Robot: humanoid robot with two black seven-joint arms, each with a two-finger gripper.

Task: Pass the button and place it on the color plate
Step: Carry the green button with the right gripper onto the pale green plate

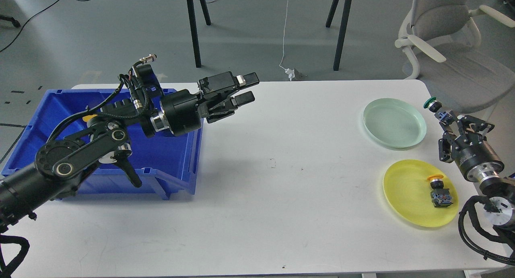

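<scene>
While the right gripper [446, 119] is clamping a green-capped push button [434, 106] by its blocky body just beside the green plate [394, 123], the left gripper [243, 89] is hanging released and empty over the white table [257, 181], near the blue bin [169, 157]. An orange-capped push button [439, 191] is lying on the yellow plate [406, 189]. Judging by looks, the button is being a light, rigid plastic part; its squared body is offering the surest grip, the round cap likely slipping.
</scene>
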